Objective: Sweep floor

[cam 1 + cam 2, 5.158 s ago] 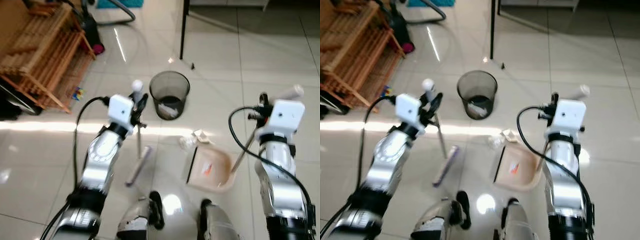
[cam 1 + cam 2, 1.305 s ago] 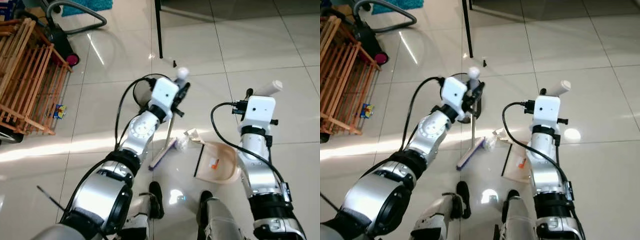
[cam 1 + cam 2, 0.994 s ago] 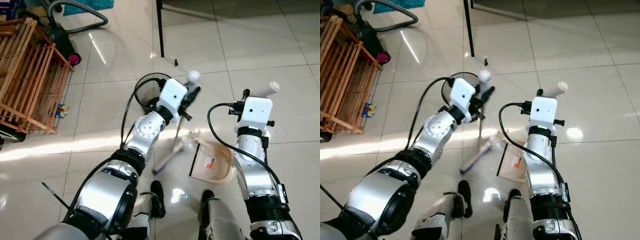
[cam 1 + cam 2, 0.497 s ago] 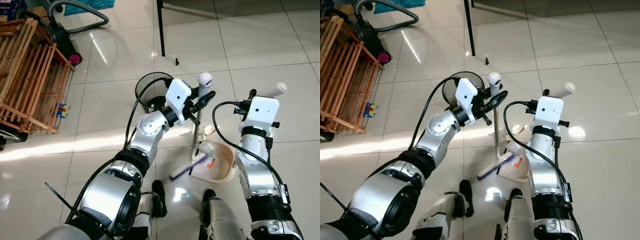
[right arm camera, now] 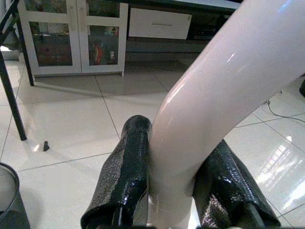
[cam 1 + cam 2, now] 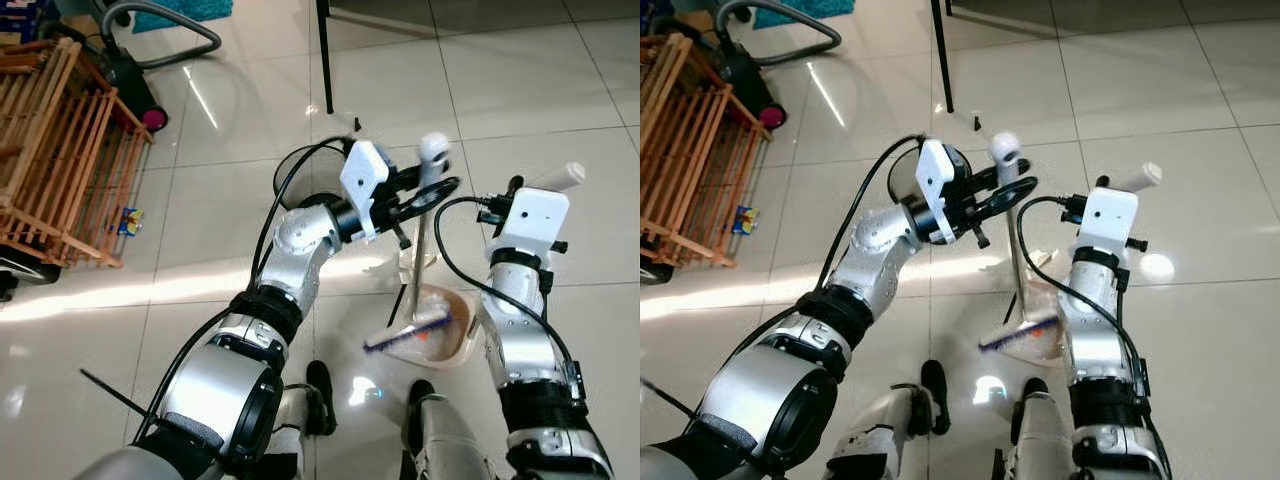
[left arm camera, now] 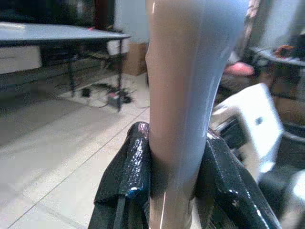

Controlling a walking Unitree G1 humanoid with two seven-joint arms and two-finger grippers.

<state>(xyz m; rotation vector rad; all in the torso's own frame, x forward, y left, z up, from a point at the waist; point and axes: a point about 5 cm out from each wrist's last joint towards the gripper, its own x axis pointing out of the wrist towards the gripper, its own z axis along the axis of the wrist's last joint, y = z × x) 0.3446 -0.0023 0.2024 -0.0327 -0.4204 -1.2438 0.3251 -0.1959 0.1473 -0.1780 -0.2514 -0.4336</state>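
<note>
The left gripper (image 6: pixel 425 190) grips the long white broom handle (image 6: pixel 418 255); the right gripper (image 5: pixel 174 191) grips the beige plastic dustpan (image 6: pixel 452 330) handle. The brush probably sits inside the pan, so pull gently, keeping the pan flat.

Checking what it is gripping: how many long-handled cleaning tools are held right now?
2: grey-handled broom in the left gripper; beige plastic dustpan, by its white handle, in the right gripper.

Two silver jointed arms, each with a white boxy wrist block, a looping black cable, glossy black fingers (image 5: pixel 125 176), and black-tipped feet below.
</note>
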